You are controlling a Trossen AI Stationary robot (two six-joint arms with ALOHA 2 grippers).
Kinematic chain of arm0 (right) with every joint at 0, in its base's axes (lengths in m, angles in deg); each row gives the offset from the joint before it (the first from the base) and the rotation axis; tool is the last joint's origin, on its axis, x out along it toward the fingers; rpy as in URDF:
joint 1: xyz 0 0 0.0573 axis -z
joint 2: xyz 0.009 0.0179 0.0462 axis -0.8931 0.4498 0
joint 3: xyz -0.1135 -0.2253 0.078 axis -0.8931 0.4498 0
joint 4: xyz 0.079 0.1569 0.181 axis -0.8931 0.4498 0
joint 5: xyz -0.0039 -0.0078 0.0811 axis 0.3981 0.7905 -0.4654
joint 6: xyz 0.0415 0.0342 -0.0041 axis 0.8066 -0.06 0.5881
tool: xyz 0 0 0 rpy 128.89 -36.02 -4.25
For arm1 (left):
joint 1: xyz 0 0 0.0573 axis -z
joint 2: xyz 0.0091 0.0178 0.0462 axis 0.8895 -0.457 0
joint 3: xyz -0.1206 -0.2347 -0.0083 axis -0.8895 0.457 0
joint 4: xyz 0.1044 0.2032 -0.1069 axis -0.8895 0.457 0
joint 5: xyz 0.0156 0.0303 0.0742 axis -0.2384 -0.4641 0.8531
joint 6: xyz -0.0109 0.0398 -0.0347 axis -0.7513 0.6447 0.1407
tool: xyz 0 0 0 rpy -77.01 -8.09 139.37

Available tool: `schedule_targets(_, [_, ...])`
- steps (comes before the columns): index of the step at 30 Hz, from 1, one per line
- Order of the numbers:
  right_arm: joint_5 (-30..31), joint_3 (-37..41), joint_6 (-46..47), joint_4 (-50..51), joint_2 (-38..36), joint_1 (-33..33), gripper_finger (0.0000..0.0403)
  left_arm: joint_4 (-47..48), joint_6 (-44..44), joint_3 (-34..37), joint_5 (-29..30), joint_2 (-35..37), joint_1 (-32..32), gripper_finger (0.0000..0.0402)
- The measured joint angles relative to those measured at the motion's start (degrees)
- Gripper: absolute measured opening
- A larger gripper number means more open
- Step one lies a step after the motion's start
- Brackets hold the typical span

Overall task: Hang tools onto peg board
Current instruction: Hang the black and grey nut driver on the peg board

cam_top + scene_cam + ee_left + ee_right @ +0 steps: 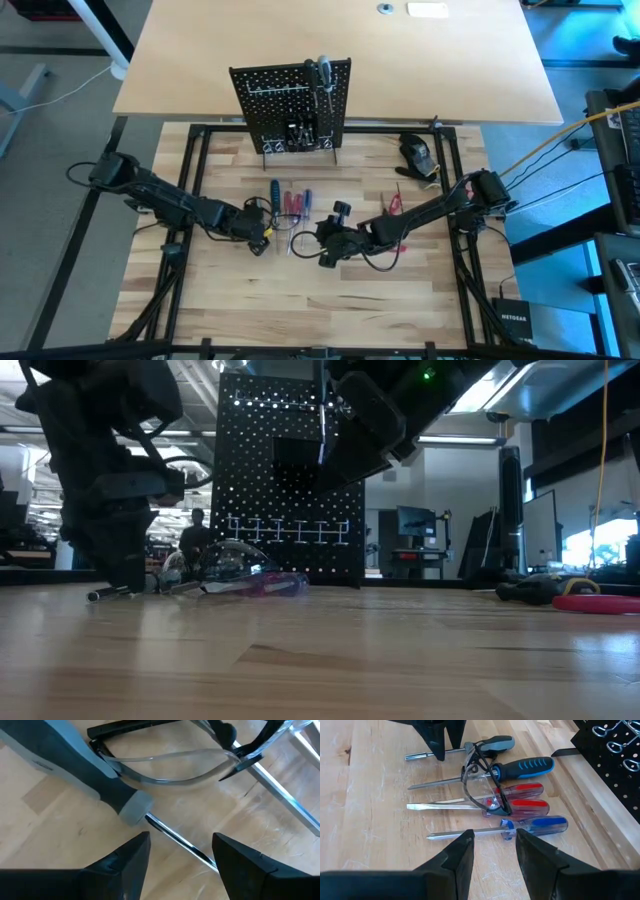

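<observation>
A: Where is the left gripper?

B: Down at the table on the left end of the tool row, fingers half open and gripping nothing. Between them runs the silver shaft of the grey-handled driver. Safety glasses lie just beyond it, draped over the neighbouring tools.

A: And the right gripper?

B: It hangs over the right end of the row, jaws partly parted and empty, above the shaft of the blue driver. Beside that lie two red drivers and a black-and-blue one.

A: How should the left pick go?

B: I'd close squarely across the shaft near the handle, so the weight doesn't tip it, and lift straight up so it clears the glasses frame, which probably touches that driver, though the view is poor there.

A: Which way do the tools lie?

B: Side by side, long axes running near to far, handles toward the peg board, tips toward the near edge.

A: The board?

B: Upright at the far side, just beyond the row's handles, one tool already hanging at its top right. The pliers lie right of the row.
</observation>
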Motion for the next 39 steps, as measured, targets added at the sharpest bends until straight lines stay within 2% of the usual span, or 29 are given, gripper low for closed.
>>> schedule_targets(8, [0.0,0.0,0.0,0.0,0.0,0.0,0.0147,0.4,1.1,0.0,-0.9,-0.2,-0.6,0.0201])
schedule_targets(30, [-0.4,0.0,0.0,0.4,0.0,0.0,0.0147,4.7,2.0,0.2,0.7,-0.3,-0.7,0.0032])
schedule_targets(39, [-1.4,0.0,0.0,0.4,0.0,0.0,0.0147,6.1,1.9,-0.2,2.0,0.2,-0.6,0.001])
